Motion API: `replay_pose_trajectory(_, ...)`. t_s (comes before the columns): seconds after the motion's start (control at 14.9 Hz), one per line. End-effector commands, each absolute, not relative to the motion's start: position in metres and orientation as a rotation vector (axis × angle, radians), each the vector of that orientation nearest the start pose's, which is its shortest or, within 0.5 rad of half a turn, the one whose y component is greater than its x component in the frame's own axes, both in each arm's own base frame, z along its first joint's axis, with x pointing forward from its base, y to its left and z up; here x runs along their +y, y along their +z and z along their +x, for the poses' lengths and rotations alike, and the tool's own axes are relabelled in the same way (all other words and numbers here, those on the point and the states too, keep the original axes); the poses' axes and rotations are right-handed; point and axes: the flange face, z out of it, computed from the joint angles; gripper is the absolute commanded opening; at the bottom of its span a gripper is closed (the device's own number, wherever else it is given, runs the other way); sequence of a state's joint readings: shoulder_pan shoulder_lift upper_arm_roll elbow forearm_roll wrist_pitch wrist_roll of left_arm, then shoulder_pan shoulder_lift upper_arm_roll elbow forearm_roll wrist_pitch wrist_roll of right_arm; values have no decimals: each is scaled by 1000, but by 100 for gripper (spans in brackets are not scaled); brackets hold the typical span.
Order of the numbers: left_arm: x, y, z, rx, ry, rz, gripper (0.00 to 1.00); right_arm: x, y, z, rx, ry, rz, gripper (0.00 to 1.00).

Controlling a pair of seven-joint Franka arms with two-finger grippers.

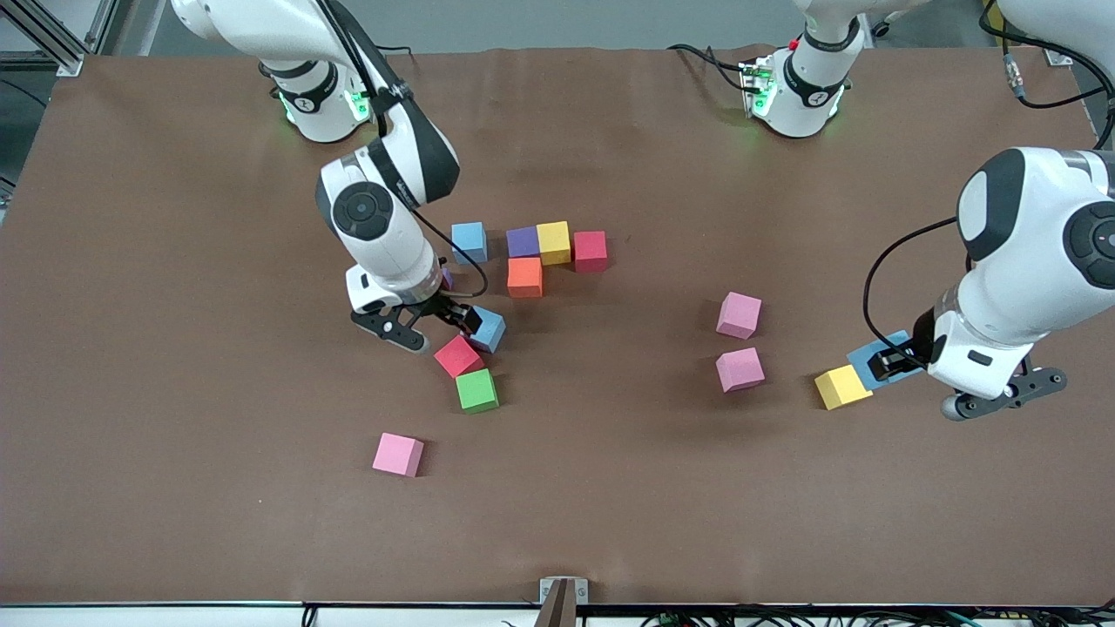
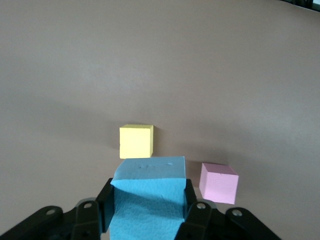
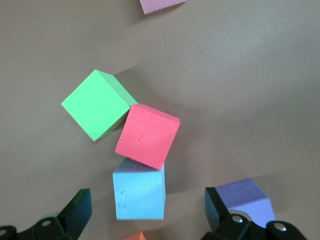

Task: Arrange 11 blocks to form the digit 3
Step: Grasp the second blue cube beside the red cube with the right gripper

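Starting nearest the front camera: one pink block (image 1: 398, 455), alone, well apart from the rest and unplaced.

Next, a green block (image 1: 476, 389) touching a red block (image 1: 458, 355), which touches a light blue block (image 1: 489, 329); all three sit askew, corner to corner, so judged loose stock, not figure. The right gripper (image 1: 421, 326) hangs low over this cluster with its fingers spread wide and nothing between them; in the right wrist view the light blue block lies between the two fingers, which suggests it is the next pick.

Toward the left arm's end of the table: a yellow block (image 1: 841, 387), and high above the table a blue block (image 1: 874, 358) clamped in the left gripper (image 2: 148, 210), fingers pressed on both its sides. Judged a carry under way.

Between the two groups: two pink blocks (image 1: 739, 369), (image 1: 739, 314), apart from each other, unplaced.

Farthest: the beginning of the digit 3. Purple (image 1: 523, 241), yellow (image 1: 554, 242) and red (image 1: 590, 251) blocks touch in a row, judged one bar; an orange block (image 1: 524, 277) sits against the purple one on its nearer side. Another blue block (image 1: 469, 241) stands just beside the row, not touching. Most of the figure remains unbuilt.
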State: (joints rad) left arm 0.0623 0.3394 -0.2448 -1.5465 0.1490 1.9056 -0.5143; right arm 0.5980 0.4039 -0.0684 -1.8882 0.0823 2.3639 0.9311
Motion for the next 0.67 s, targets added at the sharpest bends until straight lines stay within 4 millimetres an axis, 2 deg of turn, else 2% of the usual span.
replay_pose_trajectory(0.0, -97, 472, 651, -519, -60, -3065, 19, 342, 277, 563, 726, -30, -2974, 100)
replay_pose_trajectory(0.34, -93, 471, 651, -529, -65, -3055, 19, 352, 245, 566, 734, -33, -2982, 100)
replay_pose_trajectory(0.61, -87, 470, 654, -537, -73, -3056, 18, 357, 235, 560, 712, -15, -2995, 100)
